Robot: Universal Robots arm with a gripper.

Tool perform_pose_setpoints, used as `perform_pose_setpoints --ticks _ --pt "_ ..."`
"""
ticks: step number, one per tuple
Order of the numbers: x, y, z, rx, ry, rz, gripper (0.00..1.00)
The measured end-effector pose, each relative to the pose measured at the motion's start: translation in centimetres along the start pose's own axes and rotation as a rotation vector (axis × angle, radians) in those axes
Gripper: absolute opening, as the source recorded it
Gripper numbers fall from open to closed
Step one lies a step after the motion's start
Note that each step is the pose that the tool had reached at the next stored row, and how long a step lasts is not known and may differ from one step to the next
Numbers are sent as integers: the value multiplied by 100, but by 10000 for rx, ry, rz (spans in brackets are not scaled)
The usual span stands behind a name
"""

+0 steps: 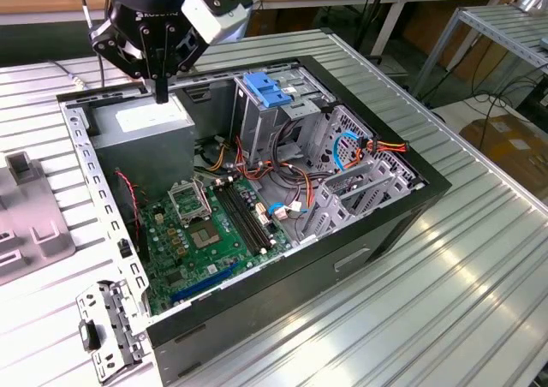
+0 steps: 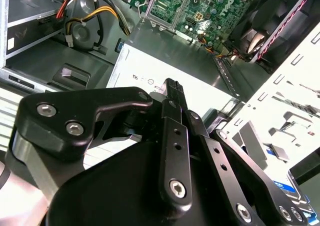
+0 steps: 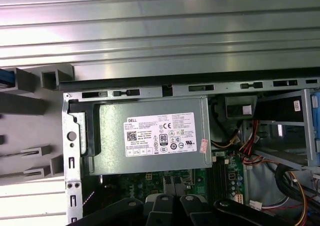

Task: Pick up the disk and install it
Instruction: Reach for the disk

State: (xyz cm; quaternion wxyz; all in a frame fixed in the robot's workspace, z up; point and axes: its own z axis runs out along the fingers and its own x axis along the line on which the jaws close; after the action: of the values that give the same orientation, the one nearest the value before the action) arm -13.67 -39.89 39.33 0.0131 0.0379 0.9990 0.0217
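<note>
well, the gripper (image 1: 161, 92) hangs in the upper left of the exterior view, its 2 fingers pressed together with nothing between them. right below it lies the power supply (image 1: 144, 122), grey with a white sticker, and the tip stands just above that box without clearly touching it.

the power supply fills the back corner of the open case (image 1: 86, 173), which lies on its side on the ribbed table (image 1: 479, 258). the board (image 1: 210, 224) sits at lower centre of the exterior view. a blue latch (image 1: 268, 90) tops the drive cage at upper centre. a grey fixture (image 1: 30, 207) rests outside the case at the exterior view's left edge.

in the second wrist view a silver slab with a blue strip lies just beyond the case's perforated rim, partly hidden by the gripper's links. i take it for the disk (image 2: 292, 192), though i cannot be sure. it is neither held nor in the case.

by my reading the pick has not begun. it calls for the fingers to part, the tool to clear the rim, and the pads to line up on the disk's sides.
</note>
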Motion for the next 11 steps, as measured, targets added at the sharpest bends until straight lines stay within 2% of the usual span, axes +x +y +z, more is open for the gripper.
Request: perform_pose_setpoints --ticks 11 --pt "47 -4 -1 0 0 0 11"
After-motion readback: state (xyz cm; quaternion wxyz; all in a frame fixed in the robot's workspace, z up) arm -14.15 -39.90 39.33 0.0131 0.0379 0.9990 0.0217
